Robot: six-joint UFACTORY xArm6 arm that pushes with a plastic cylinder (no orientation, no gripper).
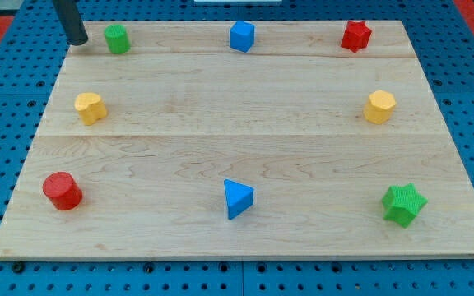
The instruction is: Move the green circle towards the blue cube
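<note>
Our arm has no gripper, only my tip (78,41), holding nothing. Just to its right stands the green circle (117,38); beyond it the blue cube (241,36). We should push straight right, centred, along the worktop (220,140).

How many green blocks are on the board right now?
2: the green circle at the view's top left, just right of my tip, and the green star at the bottom right. Nothing appears hidden.

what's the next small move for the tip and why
Probably slide my tip toward the view's right into the green circle. The tip sits just at the circle's left, and the blue cube lies further right in the same top row.
</note>
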